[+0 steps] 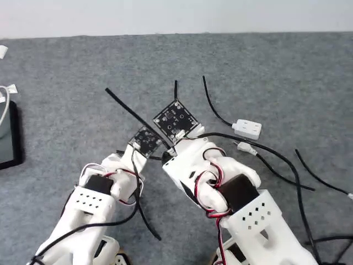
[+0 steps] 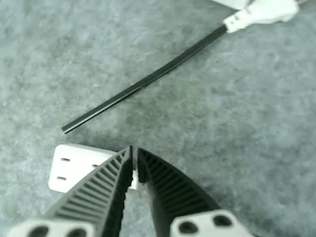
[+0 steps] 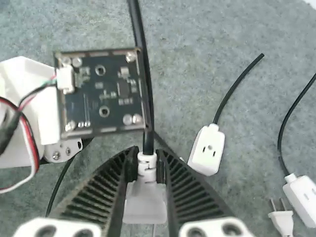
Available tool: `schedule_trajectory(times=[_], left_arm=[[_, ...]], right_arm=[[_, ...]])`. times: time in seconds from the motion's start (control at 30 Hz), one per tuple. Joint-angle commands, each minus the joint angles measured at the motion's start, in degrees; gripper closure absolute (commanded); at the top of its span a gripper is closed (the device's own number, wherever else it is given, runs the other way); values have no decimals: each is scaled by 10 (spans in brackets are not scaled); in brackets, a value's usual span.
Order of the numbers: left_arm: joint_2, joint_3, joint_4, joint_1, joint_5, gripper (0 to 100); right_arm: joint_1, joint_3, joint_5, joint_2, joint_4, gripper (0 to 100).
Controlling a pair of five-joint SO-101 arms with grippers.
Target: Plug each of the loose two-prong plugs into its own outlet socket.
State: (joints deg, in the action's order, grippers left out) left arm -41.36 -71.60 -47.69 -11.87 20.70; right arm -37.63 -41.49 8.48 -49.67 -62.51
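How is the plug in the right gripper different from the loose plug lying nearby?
The held plug is clamped in the right gripper; the loose plug lies free on the carpet. The loose plug's prongs show; the held plug's cannot be made out. Both are white.

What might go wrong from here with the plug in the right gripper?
The plug sits in the right gripper with its cable leading out past the fingertips, so its prongs likely face the wrist and cannot meet the nearby socket. That cable also runs alongside the left arm's camera board and could snag.
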Motion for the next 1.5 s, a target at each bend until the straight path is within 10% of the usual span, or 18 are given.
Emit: schedule_trajectory(times=[0.0, 0.33, 0.7, 1.47], left_arm=[[-15, -4, 12, -19, 22, 988], [-10, 8, 55, 28, -84, 988], [232, 175, -10, 47, -92, 987], [-138, -72, 27, -29, 18, 988]], right_arm=[[-7, 0, -8, -13, 15, 990], [94, 18, -40, -65, 7, 990], [-15, -19, -24, -123, -22, 990], [-36, -49, -25, -29, 46, 990]])
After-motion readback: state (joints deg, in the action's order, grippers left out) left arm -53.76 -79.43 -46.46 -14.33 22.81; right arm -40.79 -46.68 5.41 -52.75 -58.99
